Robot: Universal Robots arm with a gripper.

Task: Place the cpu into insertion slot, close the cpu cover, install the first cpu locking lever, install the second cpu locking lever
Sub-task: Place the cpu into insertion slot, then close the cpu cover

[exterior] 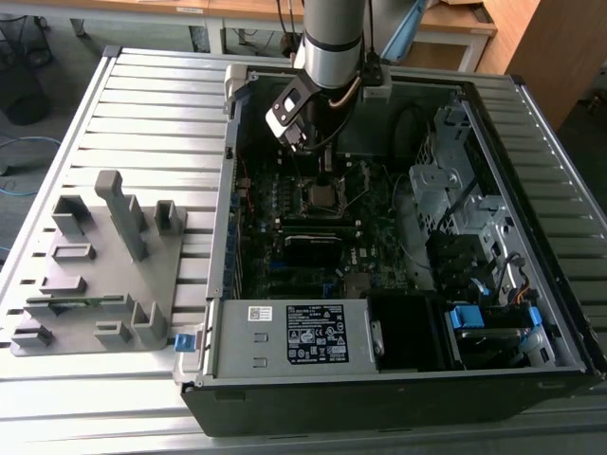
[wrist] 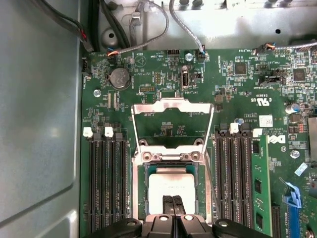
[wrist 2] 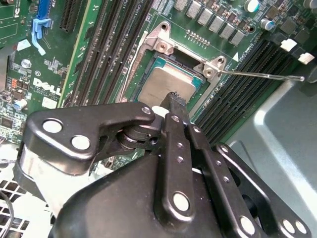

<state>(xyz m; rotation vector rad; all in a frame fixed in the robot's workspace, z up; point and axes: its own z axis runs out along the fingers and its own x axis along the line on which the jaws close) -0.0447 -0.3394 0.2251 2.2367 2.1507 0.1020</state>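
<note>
The cpu (wrist: 171, 184) lies flat in the insertion slot (wrist: 140, 191) on the green board, its silver top showing in both wrist views (wrist 2: 166, 82). The cpu cover (wrist: 171, 105) is swung open and stands back from the slot, showing the board through its cut-out. My gripper (wrist: 172, 202) is shut with nothing between its fingers, tips together right over the near edge of the cpu (wrist 2: 173, 96). A thin locking lever (wrist 2: 262, 76) sticks out sideways past the slot's corner. In the exterior view the gripper (exterior: 322, 163) hangs just above the slot (exterior: 322, 196).
Long black memory slots (wrist: 104, 183) flank the socket on both sides, and a green card (wrist: 260, 188) stands in one. The grey case wall (wrist: 39, 124) is close by. Cables (wrist: 148, 34) run above the board. A grey parts stand (exterior: 104, 265) sits outside the case.
</note>
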